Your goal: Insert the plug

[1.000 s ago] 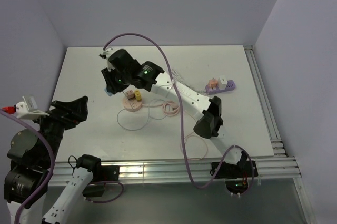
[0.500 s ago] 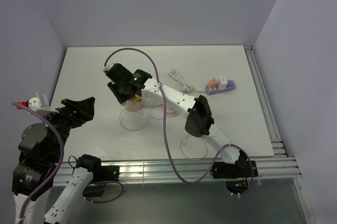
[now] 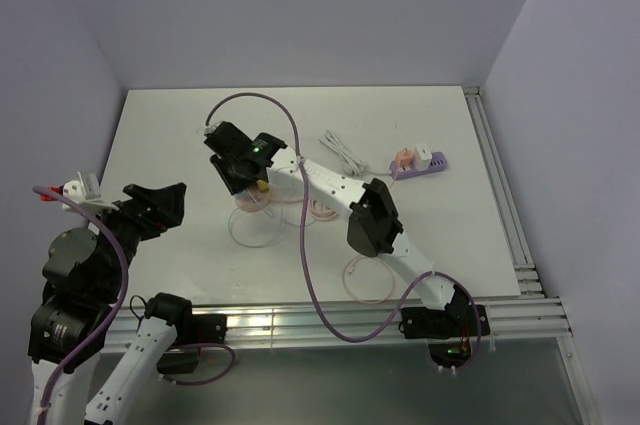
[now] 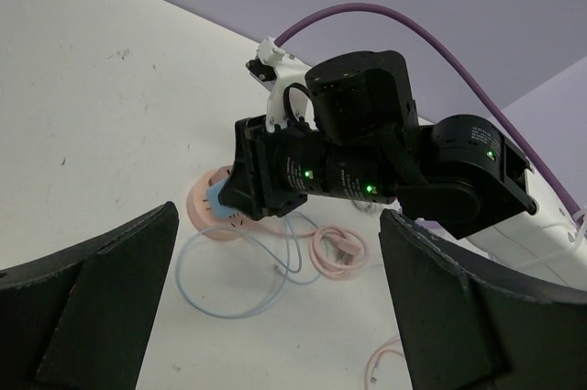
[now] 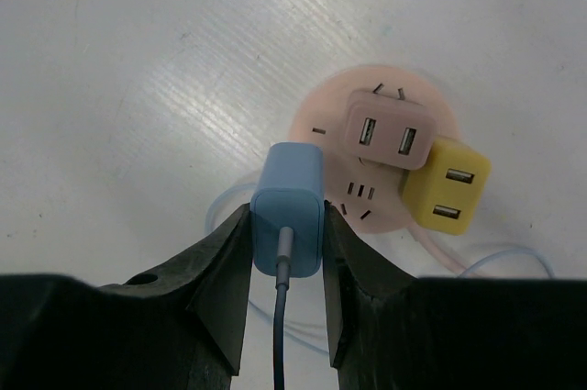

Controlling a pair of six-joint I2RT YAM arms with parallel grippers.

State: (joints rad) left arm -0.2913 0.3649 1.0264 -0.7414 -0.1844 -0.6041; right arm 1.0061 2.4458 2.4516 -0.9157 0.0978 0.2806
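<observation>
Although the blue plug is firmly in hand, the insertion itself looks not yet done. The right end effector is closed partway on the plug, one finger on each flat side, the cord running down between them. In the right wrist view the plug sits at frame centre, over the left edge of the round pink socket hub. Whether its prongs touch the hub I cannot tell; they are hidden beneath the body.

What is left, by my reading, is lining the prongs up with the free slots showing just right of the plug, then pressing down.

Room is tight: a pink adapter and a yellow adapter already occupy the hub's upper and right parts (both close to the free slots). A pale blue cable loops beside the hub on the desk, with a coiled pink cable to its right. A purple power strip lies well apart, right of centre.

The left end effector hangs wide open at lower left, holding nothing.
</observation>
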